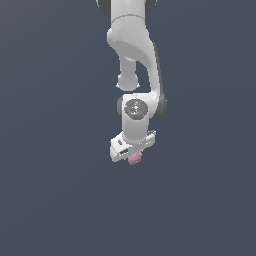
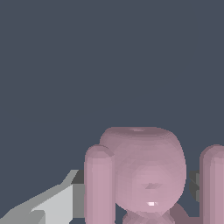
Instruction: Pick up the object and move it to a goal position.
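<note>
The object [image 1: 134, 160] is a small pale pink lumpy blob that shows just under the white gripper [image 1: 133, 155] in the exterior view, near the middle of the picture. In the wrist view the object [image 2: 144, 170] looms large, with a rounded body and tube-like bumps on both sides. It sits between the gripper [image 2: 136, 192] fingers. One grey-white finger [image 2: 57, 203] presses its dark pad against a side bump. The other finger shows only as a dark sliver behind the body. The gripper is shut on the object.
The white arm [image 1: 134, 50] reaches down from the top of the exterior view. Around it lies a plain dark grey-blue ground [image 1: 50, 190] with no other object or edge in sight.
</note>
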Available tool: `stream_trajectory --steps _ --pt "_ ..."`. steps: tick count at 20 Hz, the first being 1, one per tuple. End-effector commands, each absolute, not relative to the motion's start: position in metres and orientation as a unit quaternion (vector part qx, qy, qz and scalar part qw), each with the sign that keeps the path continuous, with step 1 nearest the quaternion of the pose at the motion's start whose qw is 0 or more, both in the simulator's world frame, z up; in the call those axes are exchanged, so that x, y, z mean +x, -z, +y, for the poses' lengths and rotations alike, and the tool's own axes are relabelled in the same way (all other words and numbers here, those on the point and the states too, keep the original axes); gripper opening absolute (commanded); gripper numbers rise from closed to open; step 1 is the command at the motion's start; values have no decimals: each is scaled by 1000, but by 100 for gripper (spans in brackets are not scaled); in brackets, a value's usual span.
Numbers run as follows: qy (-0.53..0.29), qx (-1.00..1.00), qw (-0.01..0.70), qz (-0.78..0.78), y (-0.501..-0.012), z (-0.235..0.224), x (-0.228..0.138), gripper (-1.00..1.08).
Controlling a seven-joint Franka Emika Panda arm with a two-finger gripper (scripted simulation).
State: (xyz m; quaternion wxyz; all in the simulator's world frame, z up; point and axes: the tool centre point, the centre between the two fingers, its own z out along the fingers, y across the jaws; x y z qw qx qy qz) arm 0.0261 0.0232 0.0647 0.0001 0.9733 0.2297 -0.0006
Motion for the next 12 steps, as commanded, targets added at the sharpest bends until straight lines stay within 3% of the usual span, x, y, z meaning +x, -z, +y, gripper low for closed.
stream_trajectory --steps 1,12 --pt "0 973 0 230 -80 28 29 -100" --pt "0 973 0 230 -184 58 51 -100"
